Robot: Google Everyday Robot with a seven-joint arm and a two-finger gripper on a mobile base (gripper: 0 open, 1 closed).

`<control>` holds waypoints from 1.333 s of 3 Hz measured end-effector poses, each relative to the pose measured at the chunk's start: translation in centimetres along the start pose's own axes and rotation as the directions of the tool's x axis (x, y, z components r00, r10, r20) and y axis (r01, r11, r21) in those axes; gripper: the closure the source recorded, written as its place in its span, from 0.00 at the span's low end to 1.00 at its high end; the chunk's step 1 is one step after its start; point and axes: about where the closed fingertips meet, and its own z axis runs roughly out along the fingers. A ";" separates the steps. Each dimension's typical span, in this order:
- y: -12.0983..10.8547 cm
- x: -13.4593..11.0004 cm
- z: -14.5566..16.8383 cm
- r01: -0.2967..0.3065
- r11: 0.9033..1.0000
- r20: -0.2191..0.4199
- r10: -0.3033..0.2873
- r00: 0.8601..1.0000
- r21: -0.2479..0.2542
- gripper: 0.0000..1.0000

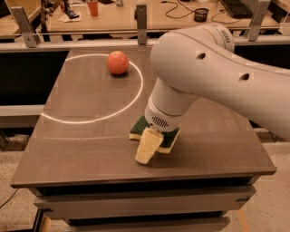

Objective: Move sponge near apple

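The sponge (138, 126), dark green on top with a pale yellow layer beneath, lies flat on the dark table (81, 149) right of centre, towards the front. My gripper (148, 147) comes down from the big white arm (213, 68) and sits right over the sponge, with a cream-yellow pad in front of it. The wrist hides much of the sponge. The apple (118, 62), round and orange-red, rests at the back of the table, left of centre, well apart from the sponge.
A white light ring (93, 118) lies across the table's left half, and the apple is inside its far edge. The table's front edge is close below the gripper. Behind the table is a workbench with an orange cup (93, 7), a black cup (200, 14) and cables.
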 end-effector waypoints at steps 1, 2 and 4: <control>0.0 -0.1 -0.3 0.000 1.000 0.000 0.000 1.000 0.000 0.64; -0.1 -0.3 -1.0 0.000 1.000 0.000 0.000 1.000 0.000 0.87; -2.0 -0.3 -1.4 -0.085 0.995 0.080 0.081 0.993 0.047 1.00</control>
